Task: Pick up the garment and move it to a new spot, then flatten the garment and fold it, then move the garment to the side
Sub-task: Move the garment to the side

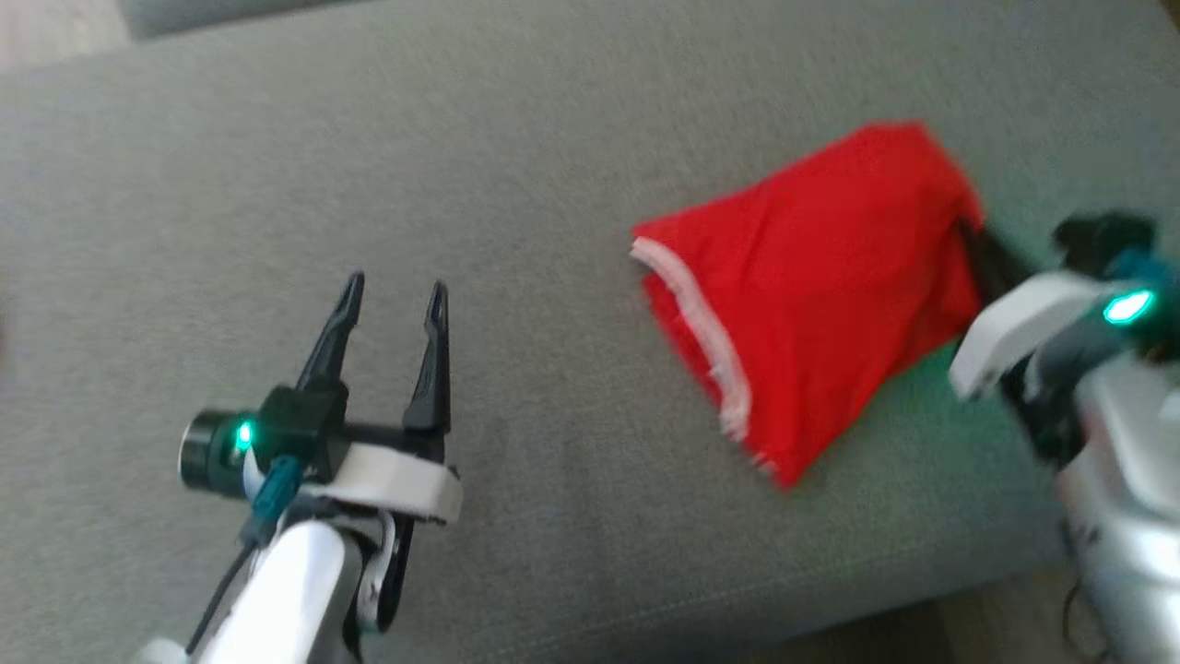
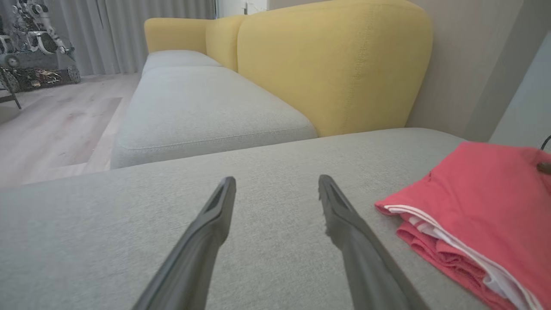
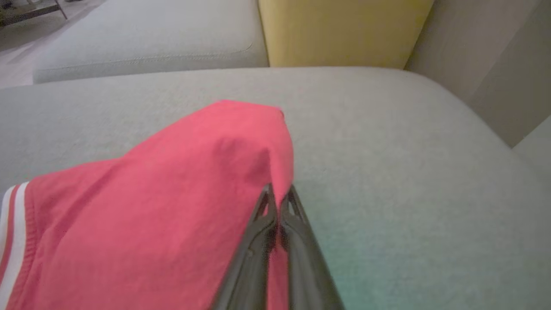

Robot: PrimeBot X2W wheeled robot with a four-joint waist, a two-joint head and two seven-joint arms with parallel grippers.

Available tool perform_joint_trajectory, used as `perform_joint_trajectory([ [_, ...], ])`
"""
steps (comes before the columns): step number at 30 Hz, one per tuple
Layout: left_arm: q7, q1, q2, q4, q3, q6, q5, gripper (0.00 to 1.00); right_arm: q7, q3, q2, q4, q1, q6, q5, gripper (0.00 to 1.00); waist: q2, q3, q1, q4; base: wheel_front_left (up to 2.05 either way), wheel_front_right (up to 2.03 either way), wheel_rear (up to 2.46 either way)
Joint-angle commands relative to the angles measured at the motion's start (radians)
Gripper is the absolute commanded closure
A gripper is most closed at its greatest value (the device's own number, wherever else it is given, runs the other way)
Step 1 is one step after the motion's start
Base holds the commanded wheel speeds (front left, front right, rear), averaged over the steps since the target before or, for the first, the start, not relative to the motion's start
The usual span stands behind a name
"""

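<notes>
Red fabric garment [image 1: 811, 277], folded into a rough trapezoid with a white striped band along its left edge, lay on the right part of a broad grey woven sofa cushion [image 1: 461, 138] in the blurred head view. Nothing lay between it and the left claw [image 1: 396, 290], whose two dark fingers stood wide apart over bare cushion, well to the garment's left. The right claw [image 1: 979, 247] met the garment's right edge, its fingers partly hidden by the cloth.

In the left wrist view, the wide-spread fingers pointed across the cushion and held nothing. The garment lay near on the right, showing its layered edges and white band. A tiny dark mark on the cloth was too small to read. Beyond stood a mustard-yellow upholstered backrest [image 2: 335, 64], a second grey seat cushion [image 2: 206, 107], a pale wooden floor [image 2: 51, 125], grey curtains [image 2: 129, 30] and a beige wall [image 2: 452, 64].

In the right wrist view, the right claw's fingers were pressed together, pinching a fold at the garment's edge, and the cloth rose to a peak above the tips. The cloth looked smooth and pinkish-red, with red and white stripes at the lower left.
</notes>
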Motion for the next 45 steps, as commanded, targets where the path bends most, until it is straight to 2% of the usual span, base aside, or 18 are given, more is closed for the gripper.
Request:
perform_joint_trajectory([
  [1,0.003,-0.056,0.017,-0.038,0.025,-0.007,0.011,0.0,-0.022,0.0,-0.032,-0.016,-0.05,-0.001,0.007,1.0,0.0,0.064,0.0,-0.044,0.0,0.0,0.0],
  [9,0.021,-0.128,0.033,-0.055,0.004,-0.022,0.039,0.0,-0.084,-0.035,-0.149,0.062,-0.143,-0.001,0.017,1.0,0.0,0.155,0.0,-0.088,0.0,0.0,0.0],
  [17,0.051,-0.177,0.058,-0.081,-0.011,-0.037,0.062,0.0,-0.128,-0.052,-0.218,0.099,-0.216,-0.001,0.046,1.0,0.0,0.222,0.0,-0.152,0.0,0.0,0.0],
  [24,0.079,-0.225,0.075,-0.095,-0.027,-0.053,0.08,0.0,-0.183,-0.054,-0.219,0.152,-0.29,-0.001,0.073,1.0,0.0,0.272,0.0,-0.186,0.0,0.0,0.0],
  [31,0.087,-0.254,0.071,-0.099,-0.047,-0.061,0.088,0.0,-0.246,-0.071,-0.204,0.252,-0.343,-0.001,0.029,1.0,0.0,0.305,0.0,-0.17,0.0,0.0,0.0],
  [32,0.087,-0.257,0.071,-0.098,-0.049,-0.063,0.087,0.0,-0.251,-0.08,-0.2,0.275,-0.35,-0.001,0.016,0.92,0.0,0.31,0.0,-0.165,0.0,0.0,0.0],
  [33,0.086,-0.26,0.071,-0.097,-0.05,-0.064,0.086,0.0,-0.26,-0.089,-0.195,0.296,-0.356,-0.001,0.003,0.69,0.0,0.313,0.0,-0.16,0.0,0.0,0.0],
  [35,0.084,-0.26,0.07,-0.094,-0.051,-0.061,0.085,0.0,-0.273,-0.104,-0.18,0.335,-0.365,-0.001,-0.016,0.0,0.0,0.314,0.0,-0.15,0.0,0.0,0.0],
  [41,0.064,-0.239,0.072,-0.074,-0.039,-0.05,0.067,0.0,-0.303,-0.157,-0.149,0.416,-0.366,-0.001,-0.074,0.0,0.0,0.281,0.0,-0.138,0.0,0.0,0.0],
  [45,0.046,-0.218,0.069,-0.052,-0.033,-0.045,0.049,0.0,-0.332,-0.164,-0.127,0.39,-0.341,-0.001,-0.096,0.0,0.0,0.229,0.0,-0.129,0.0,0.0,0.0],
])
